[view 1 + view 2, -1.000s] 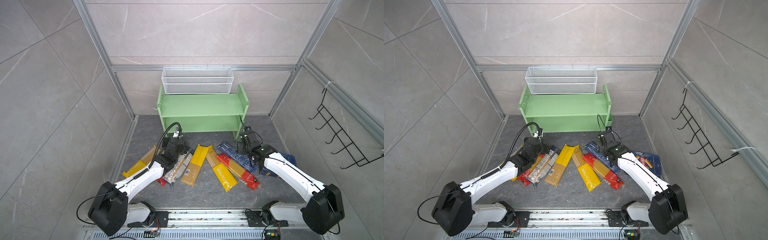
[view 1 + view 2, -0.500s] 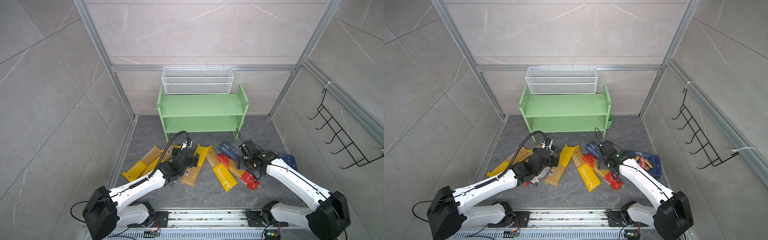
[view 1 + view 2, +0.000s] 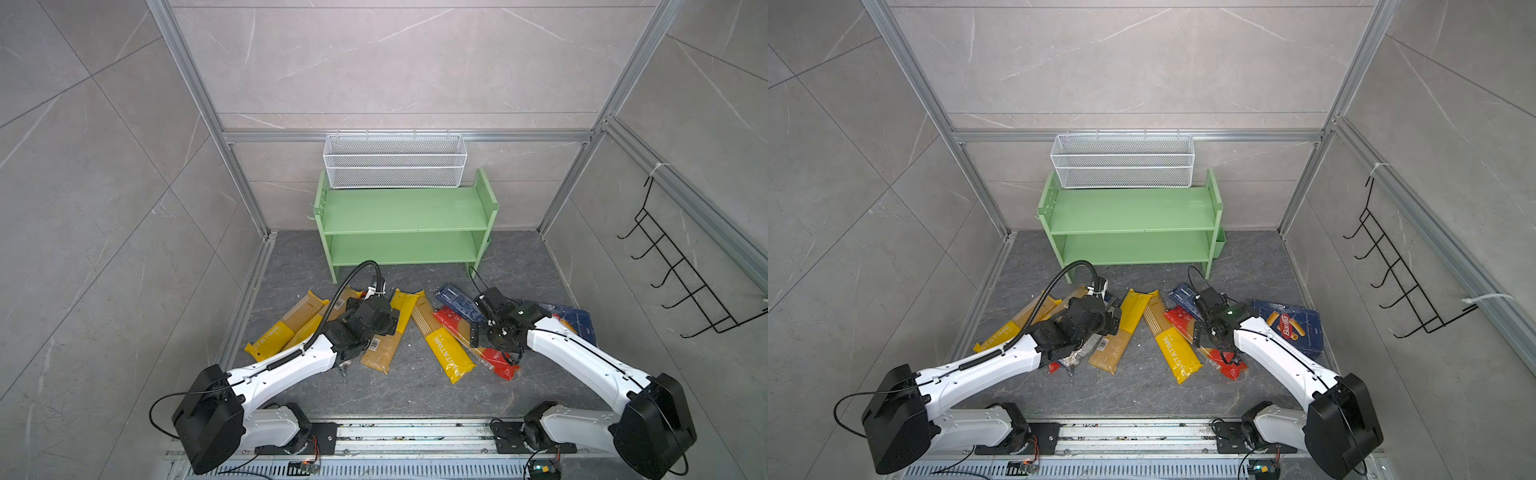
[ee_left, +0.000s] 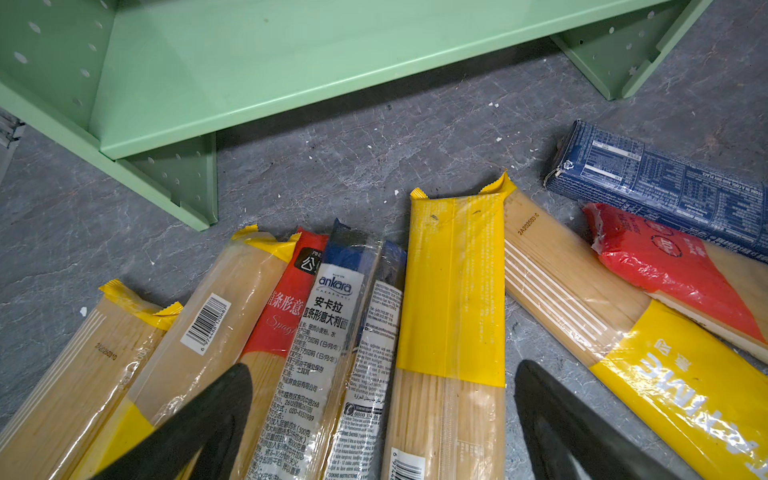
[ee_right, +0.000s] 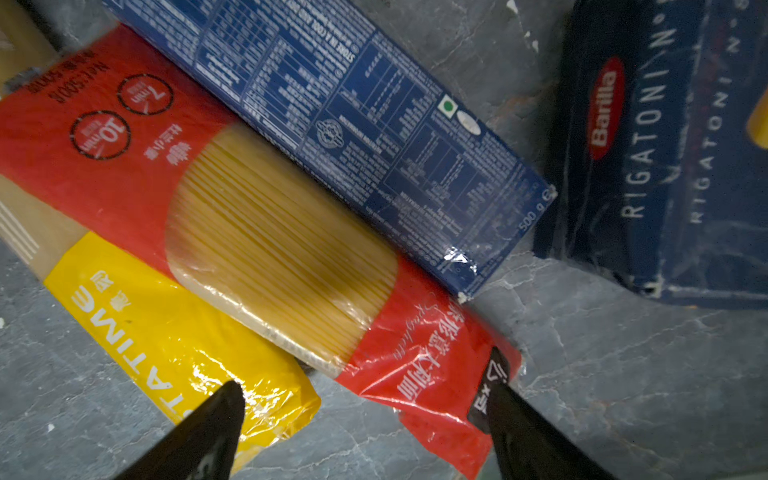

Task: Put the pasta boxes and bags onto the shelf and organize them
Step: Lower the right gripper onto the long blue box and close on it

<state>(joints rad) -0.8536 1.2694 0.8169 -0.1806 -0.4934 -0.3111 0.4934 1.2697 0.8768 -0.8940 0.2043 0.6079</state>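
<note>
My left tool point(image 4: 384, 370), spread wide, hangs over the clear, blue-topped spaghetti packet point(image 4: 332, 324). My right tool point(image 5: 365, 374), also spread, straddles the red plastic spaghetti bag point(image 5: 270, 232). Both lie on the grey worktop point(image 3: 415, 395), lower in frame than the light green two-tier shelf point(image 3: 403, 212).

left gripper point(image 4: 384, 370) spread wide, right gripper point(image 5: 365, 374) likewise

red bag point(image 5: 124, 178): glossy, crinkled plastic film | narrow box point(image 5: 332, 124): printed cardboard, slight sheen | shelf point(image 4: 291, 62): smooth matt paint | table point(image 4: 374, 137): rough grey stone-like | basket point(image 3: 395, 166): metal mesh
</note>
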